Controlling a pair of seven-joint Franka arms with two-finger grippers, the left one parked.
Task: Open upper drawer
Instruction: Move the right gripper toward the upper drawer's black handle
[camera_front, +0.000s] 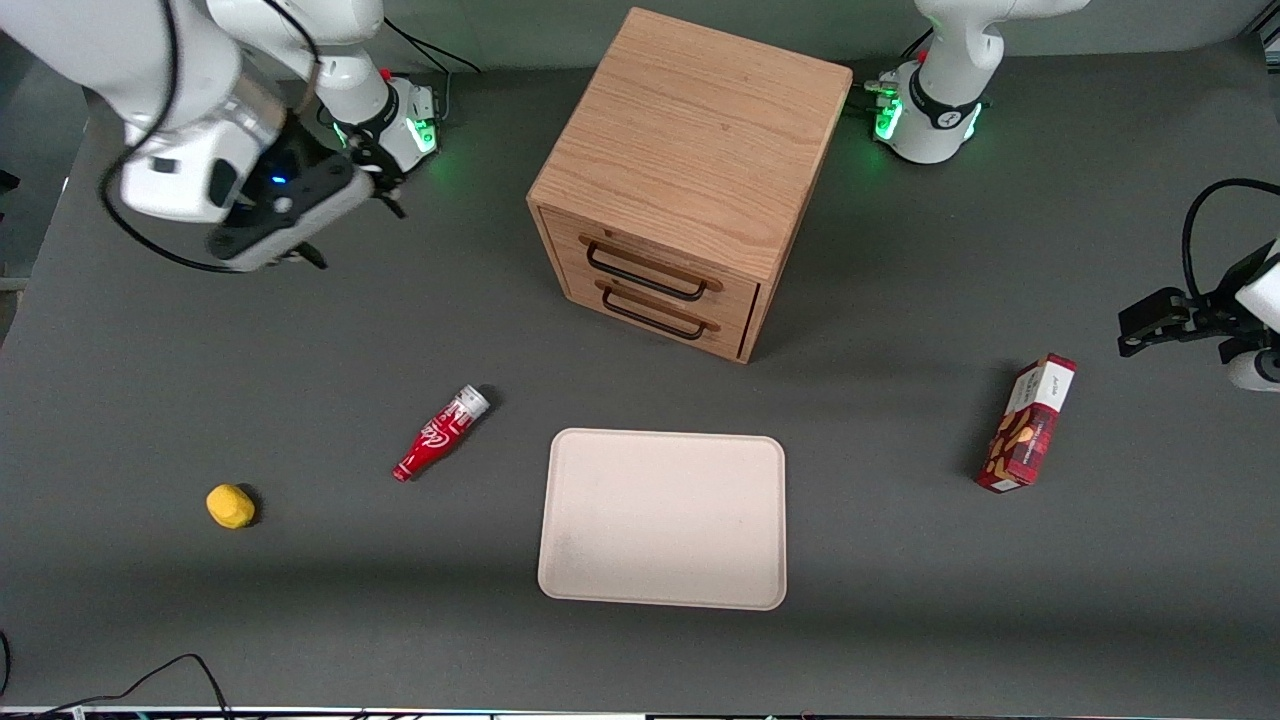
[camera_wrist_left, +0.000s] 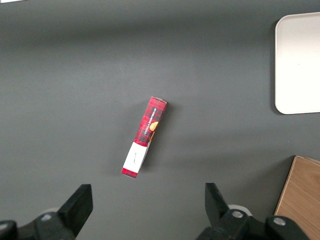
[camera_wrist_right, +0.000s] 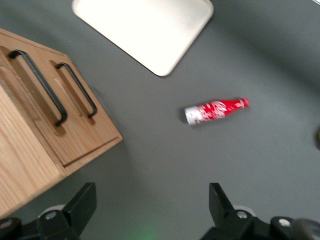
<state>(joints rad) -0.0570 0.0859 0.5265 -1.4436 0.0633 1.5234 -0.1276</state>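
I see the gripper (camera_wrist_right: 152, 210) hanging above the counter (camera_front: 900, 600) toward the working arm's end from the oak cabinet (camera_front: 690, 150), jaws spread wide, empty; the upper drawer (camera_front: 650, 270) sits flush.

The upper drawer (camera_front: 650, 268) — topmost of two in the oak cabinet (camera_front: 690, 150) — sits fully shut, its flat light-wood front flush with the cabinet face. A thin black wire handle (camera_front: 645, 275) spans it under a wooden rail — untouched.
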